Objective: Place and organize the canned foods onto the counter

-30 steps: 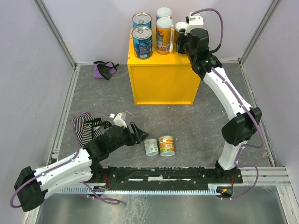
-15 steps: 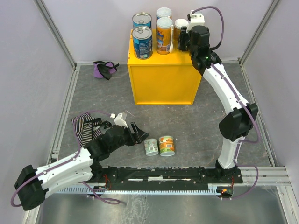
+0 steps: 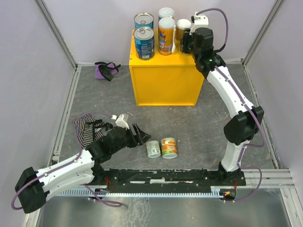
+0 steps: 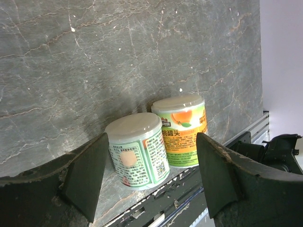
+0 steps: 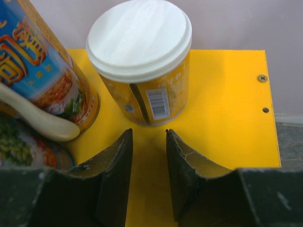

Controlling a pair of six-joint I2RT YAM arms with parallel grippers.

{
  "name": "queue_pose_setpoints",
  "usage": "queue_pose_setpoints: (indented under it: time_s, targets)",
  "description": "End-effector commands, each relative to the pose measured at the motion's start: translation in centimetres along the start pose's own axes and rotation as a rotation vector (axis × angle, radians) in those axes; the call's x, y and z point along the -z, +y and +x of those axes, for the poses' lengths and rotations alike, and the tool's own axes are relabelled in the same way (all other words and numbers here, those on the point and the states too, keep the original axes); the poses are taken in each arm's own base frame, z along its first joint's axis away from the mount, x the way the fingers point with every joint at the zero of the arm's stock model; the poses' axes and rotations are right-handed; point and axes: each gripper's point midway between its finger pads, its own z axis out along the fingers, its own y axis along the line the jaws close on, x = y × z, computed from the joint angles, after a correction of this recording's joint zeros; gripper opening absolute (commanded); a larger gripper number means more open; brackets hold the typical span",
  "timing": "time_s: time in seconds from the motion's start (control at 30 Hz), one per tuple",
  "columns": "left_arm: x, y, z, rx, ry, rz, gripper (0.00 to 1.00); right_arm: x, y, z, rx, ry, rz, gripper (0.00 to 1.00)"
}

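Right gripper point(image 5: 148, 137): over the flat top of the large bright yellow cube-shaped box point(image 3: 165, 85), at its right side; jaws partly open, nothing held. Directly ahead of its fingertips, close but apart, stands a short yellow can with a white plastic lid point(image 5: 142, 61), upright on the box. To that hand's left, just beside it, stands a tall orange can with a blue panel point(image 5: 52, 90), a white plastic spoon point(image 5: 33, 120) fixed to its side. In the overhead view a second tall orange can point(image 3: 166, 13) stands behind the first, and two blue-labelled cans with silver tops point(image 3: 144, 42) stand further left of the hand, one behind the other. Left gripper point(image 3: 141, 135): low over the grey stone-patterned table point(image 3: 213, 118), jaws spread apart, gripping nothing. Just ahead of its fingertips lie a short pale-green can point(image 4: 137, 151) and a short orange-labelled can point(image 4: 182, 135), on their sides and touching, the green one nearer. A striped cloth point(image 3: 84, 130) lies behind this hand beside its forearm.
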Motion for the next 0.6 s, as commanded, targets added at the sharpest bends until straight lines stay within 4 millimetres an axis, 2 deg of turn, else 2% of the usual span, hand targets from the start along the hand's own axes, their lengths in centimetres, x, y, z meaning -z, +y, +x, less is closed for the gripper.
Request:
queue_pose_setpoints:
  time_s: [0.0, 0.17, 0.33, 0.47, 0.57]
  targets:
    - [0.3, -1.4, -1.4, -0.022, -0.028, 0.023, 0.81, 3.7, -0.1, -3.8, -0.034, -0.068, -0.018, 0.43]
    - [0.7, -1.1, -1.1, 0.000, -0.005, 0.000, 0.82, 7.5, -0.4, -4.2, -0.038, -0.032, -0.028, 0.49]
    - [1.0, -0.5, -0.5, 0.053, 0.007, -0.011, 0.82, 12.8, -0.8, -3.7, -0.049, 0.019, -0.039, 0.55]
    - [1.0, -0.5, 0.4, 0.098, 0.039, 0.005, 0.82, 17.2, -0.8, -2.2, -0.056, 0.081, -0.064, 0.57]
    - [1.1, -0.4, 0.9, 0.102, 0.059, 0.003, 0.82, 20.6, -0.5, -0.4, -0.073, 0.149, -0.088, 0.58]
